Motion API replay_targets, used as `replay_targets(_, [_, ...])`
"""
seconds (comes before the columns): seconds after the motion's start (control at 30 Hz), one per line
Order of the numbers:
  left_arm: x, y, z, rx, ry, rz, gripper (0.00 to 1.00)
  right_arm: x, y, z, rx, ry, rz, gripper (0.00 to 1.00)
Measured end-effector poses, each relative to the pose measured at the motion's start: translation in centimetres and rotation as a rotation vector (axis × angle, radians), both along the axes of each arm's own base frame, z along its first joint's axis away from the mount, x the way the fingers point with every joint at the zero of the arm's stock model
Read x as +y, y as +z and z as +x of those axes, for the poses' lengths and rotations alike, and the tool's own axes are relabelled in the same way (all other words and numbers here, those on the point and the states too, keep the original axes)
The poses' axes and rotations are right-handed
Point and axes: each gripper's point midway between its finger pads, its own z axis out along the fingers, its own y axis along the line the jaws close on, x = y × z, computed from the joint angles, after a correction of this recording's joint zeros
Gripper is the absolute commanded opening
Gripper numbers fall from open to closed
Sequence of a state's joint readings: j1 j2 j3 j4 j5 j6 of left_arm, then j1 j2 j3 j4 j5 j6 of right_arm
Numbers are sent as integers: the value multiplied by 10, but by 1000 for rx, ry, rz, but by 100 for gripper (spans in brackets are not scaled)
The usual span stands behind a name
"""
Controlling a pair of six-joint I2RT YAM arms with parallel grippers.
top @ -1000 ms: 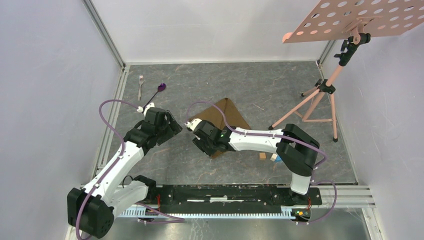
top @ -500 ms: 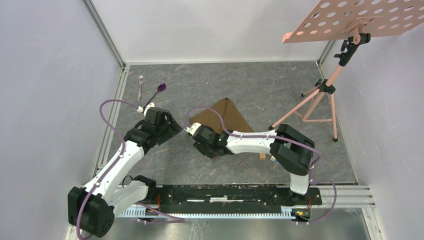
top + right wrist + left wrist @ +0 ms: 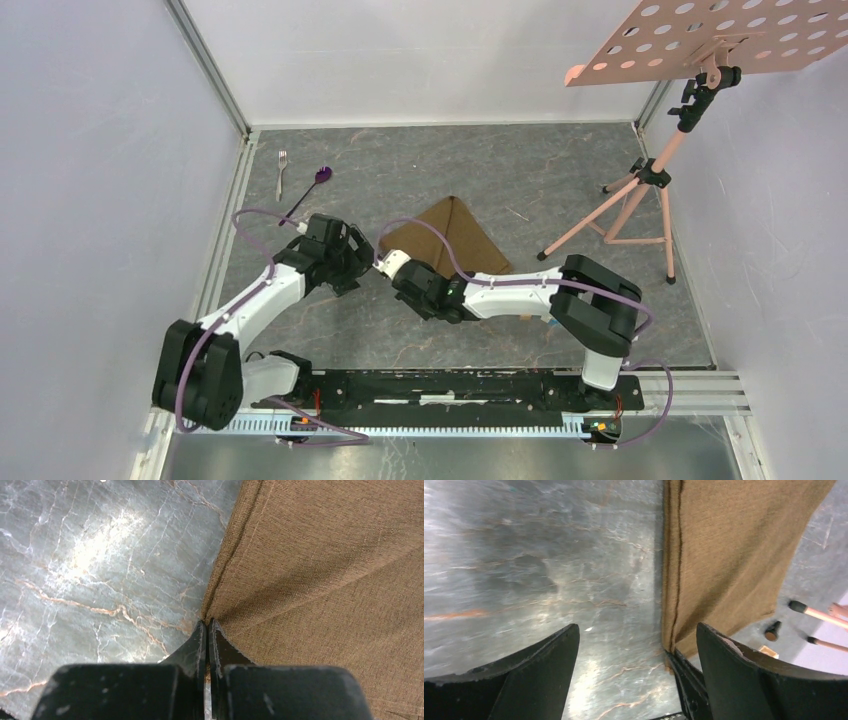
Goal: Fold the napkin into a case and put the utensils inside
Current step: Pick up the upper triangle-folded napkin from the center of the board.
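right end effector: jaws fully closed, pinching the napkin at the corner of its hemmed left edge. creases in the cloth fan out from the pinch point. the rest of the napkin lies flat on the counter; the top view shows it folded, with a pointed far end.

left end effector: jaws wide open, holding nothing. it hangs over bare counter just left of the napkin, and the napkin's left edge runs down between its fingers, nearer the right one. contact with the cloth cannot be confirmed.

utensils: the fork and the spoon lie on the counter, well apart from the napkin, off its far-left side. the spoon is the nearer to the napkin.
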State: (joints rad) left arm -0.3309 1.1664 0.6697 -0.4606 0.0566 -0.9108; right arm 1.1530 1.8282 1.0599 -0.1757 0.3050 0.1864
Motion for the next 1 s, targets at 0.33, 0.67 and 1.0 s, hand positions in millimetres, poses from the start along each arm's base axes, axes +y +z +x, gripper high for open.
replay_targets(0.33, [-58, -37, 24, 69, 31, -335, 81, 3, 41, 2, -12, 13, 134, 0])
replay_targets(0.67, [-76, -45, 45, -10, 65, -482, 52, 1, 40, 3, 8, 17, 151, 0])
replay_targets(1.0, [-65, -57, 47, -32, 108, -461, 9, 0, 40, 2, 14, 31, 157, 0])
